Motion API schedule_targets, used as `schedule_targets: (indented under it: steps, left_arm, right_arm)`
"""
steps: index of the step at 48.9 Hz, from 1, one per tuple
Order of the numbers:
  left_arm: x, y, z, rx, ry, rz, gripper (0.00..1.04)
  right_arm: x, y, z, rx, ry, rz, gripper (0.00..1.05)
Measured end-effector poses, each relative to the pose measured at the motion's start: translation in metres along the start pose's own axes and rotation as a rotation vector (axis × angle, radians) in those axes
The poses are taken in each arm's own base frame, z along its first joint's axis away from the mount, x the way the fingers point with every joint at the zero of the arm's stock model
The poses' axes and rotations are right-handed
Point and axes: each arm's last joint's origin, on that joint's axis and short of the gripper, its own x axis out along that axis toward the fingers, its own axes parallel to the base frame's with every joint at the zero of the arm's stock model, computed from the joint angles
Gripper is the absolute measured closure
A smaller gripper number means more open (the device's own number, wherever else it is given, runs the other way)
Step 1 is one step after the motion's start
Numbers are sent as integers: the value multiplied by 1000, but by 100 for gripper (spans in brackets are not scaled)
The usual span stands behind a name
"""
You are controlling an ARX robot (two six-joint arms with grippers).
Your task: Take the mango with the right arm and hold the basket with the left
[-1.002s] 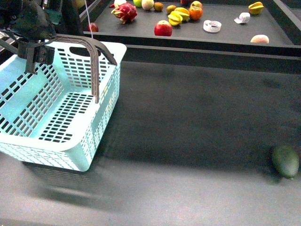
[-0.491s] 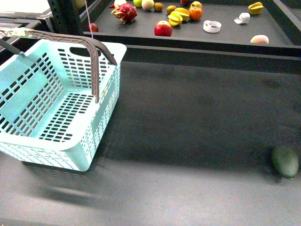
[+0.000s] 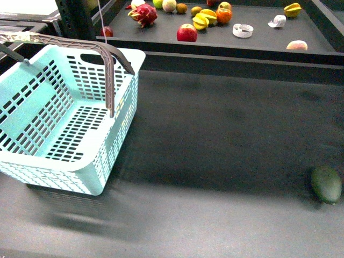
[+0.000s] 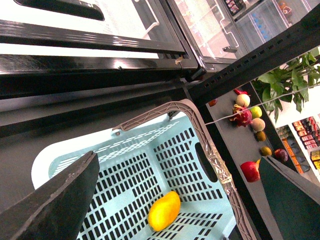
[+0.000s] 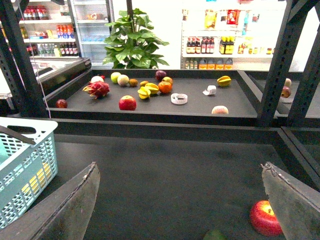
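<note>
The turquoise basket [image 3: 64,129] stands at the left of the dark table with one grey-brown handle [image 3: 102,54] raised. The yellow mango [image 4: 164,210] lies on the basket's slotted floor in the left wrist view. It does not show in the front view, and in the right wrist view only a yellow patch shows through the basket's slots [image 5: 34,181]. My left gripper [image 4: 177,159] is open and empty, above the basket [image 4: 150,165]. My right gripper [image 5: 180,167] is open and empty over the bare table, right of the basket [image 5: 25,170]. Neither arm shows in the front view.
A dark green oval fruit [image 3: 326,184] lies at the table's near right, and a red apple [image 5: 265,217] lies beside it. The raised back shelf [image 3: 258,45] holds a red apple [image 3: 186,33], a dragon fruit [image 3: 142,13], star fruits [image 3: 204,19] and other fruits. Black frame posts [image 5: 280,65] stand at the sides.
A second ago my left arm was over the basket's far left corner in the front view. It has gone out of that view. The basket has barely shifted.
</note>
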Motion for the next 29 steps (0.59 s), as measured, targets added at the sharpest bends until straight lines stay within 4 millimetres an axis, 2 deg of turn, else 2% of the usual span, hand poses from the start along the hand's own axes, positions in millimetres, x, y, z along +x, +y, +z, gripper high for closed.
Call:
schedule_targets:
  steps: [7, 8, 12, 14, 18, 26, 28, 29]
  left_arm:
    - [0, 0, 0, 5, 1, -2, 6]
    - [1, 2, -1, 46, 25, -44, 8]
    - [-14, 10, -8, 372, 64, -473, 30]
    - [-26, 11, -11, 556, 18, -565, 40]
    - [-44, 17, -13, 708, -44, -583, 60]
    - [-62, 28, -20, 773, -51, -584, 89]
    - [-68, 34, -24, 778, -65, -585, 101]
    - [-70, 36, -25, 781, -60, -582, 101]
  right_arm:
    - [0, 0, 0, 0, 0, 0, 8]
    - [0, 0, 0, 0, 0, 0, 8]
    - [0, 0, 0, 0, 0, -2, 8]
    - [0, 0, 0, 0, 0, 0, 8]
    - [0, 0, 0, 0, 0, 0, 8]
    - [0, 0, 0, 0, 0, -1, 8]
    - [0, 0, 0, 0, 0, 0, 8]
    - [0, 0, 0, 0, 0, 0, 8]
